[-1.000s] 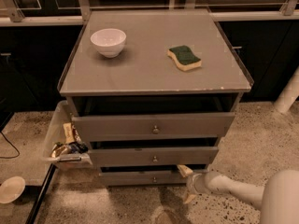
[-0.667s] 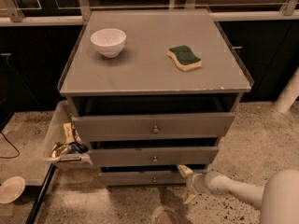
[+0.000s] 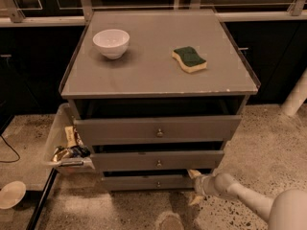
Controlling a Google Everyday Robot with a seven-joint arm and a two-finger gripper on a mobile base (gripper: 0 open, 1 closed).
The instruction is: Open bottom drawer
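Bottom drawer, jaws apart beside right end

The gripper, low right, hides the right end of the bottom drawer.

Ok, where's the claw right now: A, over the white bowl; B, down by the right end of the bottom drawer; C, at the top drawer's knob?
B: the claw sits low at the right end of the bottom drawer, well below the top drawer and the bowl.
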